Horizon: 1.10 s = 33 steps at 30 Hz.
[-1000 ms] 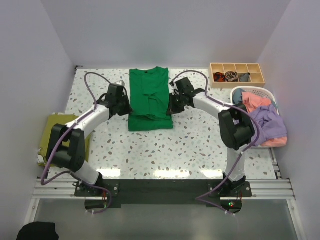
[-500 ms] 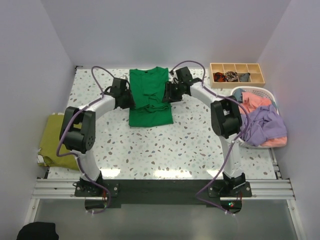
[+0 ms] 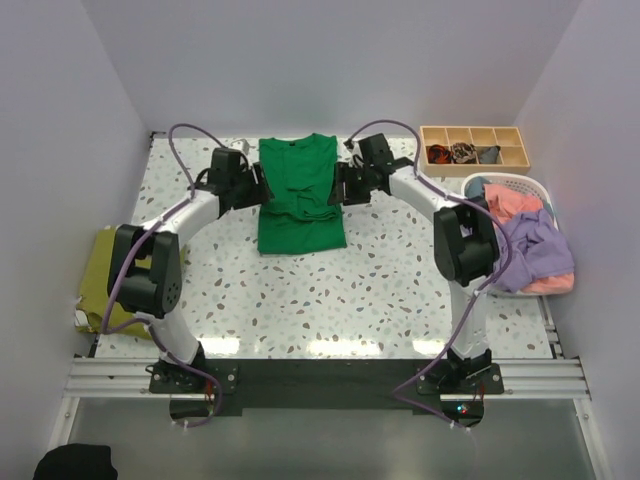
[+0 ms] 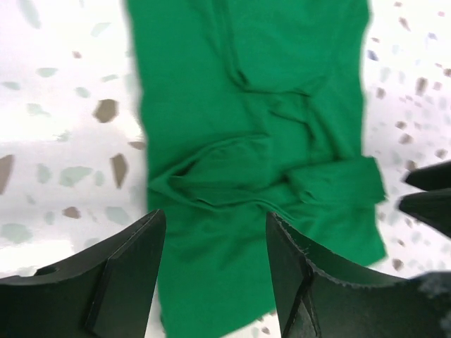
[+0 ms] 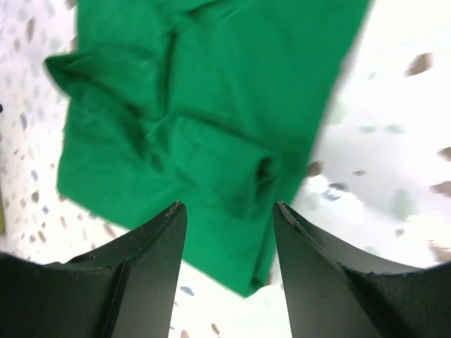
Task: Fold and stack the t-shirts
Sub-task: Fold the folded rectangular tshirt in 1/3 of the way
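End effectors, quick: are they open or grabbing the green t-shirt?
Left end effector: open, holding nothing.
Right end effector: open, holding nothing.

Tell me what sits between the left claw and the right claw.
The green t-shirt, partly folded, lies flat between the left claw and the right claw. The top view shows this best.

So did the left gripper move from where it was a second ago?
Yes. The left gripper slid farther from the near edge, toward the back wall, beside the green shirt.
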Tool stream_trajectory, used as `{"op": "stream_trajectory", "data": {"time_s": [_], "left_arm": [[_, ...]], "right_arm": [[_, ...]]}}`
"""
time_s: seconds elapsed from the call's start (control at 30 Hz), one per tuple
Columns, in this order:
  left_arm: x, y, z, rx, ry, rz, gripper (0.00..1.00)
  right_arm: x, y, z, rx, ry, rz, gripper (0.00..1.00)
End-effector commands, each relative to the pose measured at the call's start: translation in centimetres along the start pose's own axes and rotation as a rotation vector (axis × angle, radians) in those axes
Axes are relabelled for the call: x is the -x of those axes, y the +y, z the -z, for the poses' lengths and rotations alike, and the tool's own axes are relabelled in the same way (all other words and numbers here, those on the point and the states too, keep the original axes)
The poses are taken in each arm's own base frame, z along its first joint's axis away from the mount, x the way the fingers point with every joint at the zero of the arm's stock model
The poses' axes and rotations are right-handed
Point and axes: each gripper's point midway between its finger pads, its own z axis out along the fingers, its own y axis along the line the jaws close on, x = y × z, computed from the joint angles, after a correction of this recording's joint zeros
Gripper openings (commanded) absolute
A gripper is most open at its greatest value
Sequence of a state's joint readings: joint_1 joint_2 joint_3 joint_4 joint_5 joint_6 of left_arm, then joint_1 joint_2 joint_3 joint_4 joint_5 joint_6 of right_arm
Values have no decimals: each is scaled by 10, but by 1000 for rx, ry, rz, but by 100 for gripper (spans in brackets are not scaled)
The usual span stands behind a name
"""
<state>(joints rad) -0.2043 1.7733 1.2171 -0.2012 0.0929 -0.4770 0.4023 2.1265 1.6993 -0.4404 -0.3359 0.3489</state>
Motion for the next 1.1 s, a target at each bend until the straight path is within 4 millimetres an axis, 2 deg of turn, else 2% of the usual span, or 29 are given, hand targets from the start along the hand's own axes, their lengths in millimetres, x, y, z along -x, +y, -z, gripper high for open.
{"op": "stream_trajectory", "data": {"time_s": [0.0, 0.1, 0.2, 0.37, 0.43, 0.6, 0.77, 0.93, 1.07], "left_arm": [[-13, -50, 24, -265, 54, -30, 62], [-35, -54, 27, -290, 102, -33, 61], [-50, -55, 25, -306, 132, -31, 61], [-57, -51, 9, -306, 138, -24, 61], [-55, -49, -1, -298, 134, -18, 61], [-37, -57, -21, -308, 98, -24, 61], [-41, -52, -42, -298, 125, -16, 61], [-31, -43, -56, -251, 96, -22, 61], [-10, -41, -64, -224, 45, -40, 61]], "right_arm": [[-20, 61, 14, 140, 33, 56, 56], [-39, 77, 10, 154, 63, 73, 56], [-56, 80, 2, 165, 85, 58, 56], [-57, 75, -8, 149, 83, 51, 56], [-50, 73, -11, 136, 69, 67, 56], [-36, 66, -25, 106, 59, 99, 56], [-25, 55, -37, 84, 57, 83, 56], [-1, 43, -33, 56, 6, 84, 56], [15, 34, -28, 23, -34, 112, 56]]}}
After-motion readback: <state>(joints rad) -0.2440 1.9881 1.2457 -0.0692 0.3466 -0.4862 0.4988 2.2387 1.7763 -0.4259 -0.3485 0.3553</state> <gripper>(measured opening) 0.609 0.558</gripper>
